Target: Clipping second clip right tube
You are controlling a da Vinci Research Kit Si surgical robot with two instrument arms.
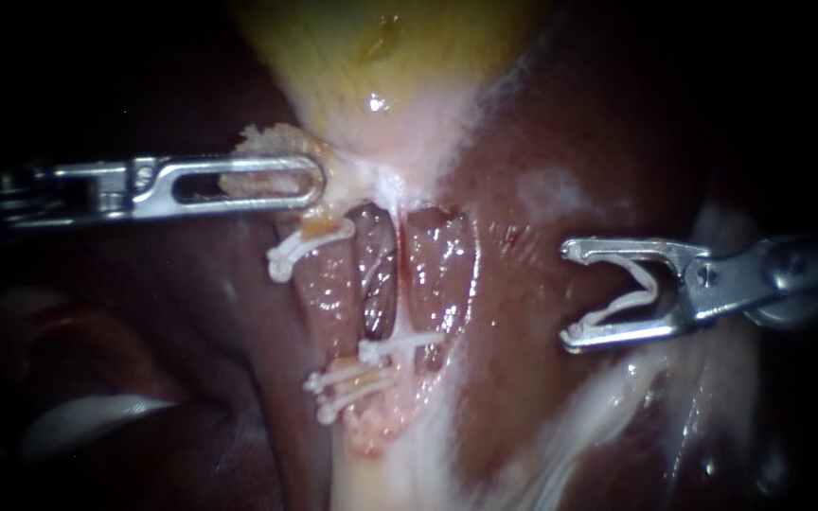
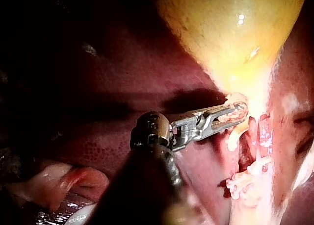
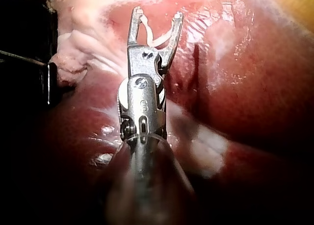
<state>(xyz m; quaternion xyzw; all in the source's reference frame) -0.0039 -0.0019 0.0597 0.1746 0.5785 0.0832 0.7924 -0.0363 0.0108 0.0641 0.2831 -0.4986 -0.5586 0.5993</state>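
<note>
— Jaws: left instrument point(image 1: 310, 182) is pinched on gallbladder point(image 1: 371, 57); right instrument point(image 1: 570, 293) is spread, clip point(image 1: 629, 295) held between. Ahead, apart, lies right tube point(image 1: 439, 270).
— Wrist views agree. It is judged soft, slippery; to be straddled squarely, near fitted clip point(image 1: 404, 345).

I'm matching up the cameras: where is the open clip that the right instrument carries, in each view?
Endoscope view: open clip in the right instrument, right of the tubes.
Left wrist view: not in it.
Right wrist view: open clip at its instrument's tip.
Shared landmark: the liver.
</note>
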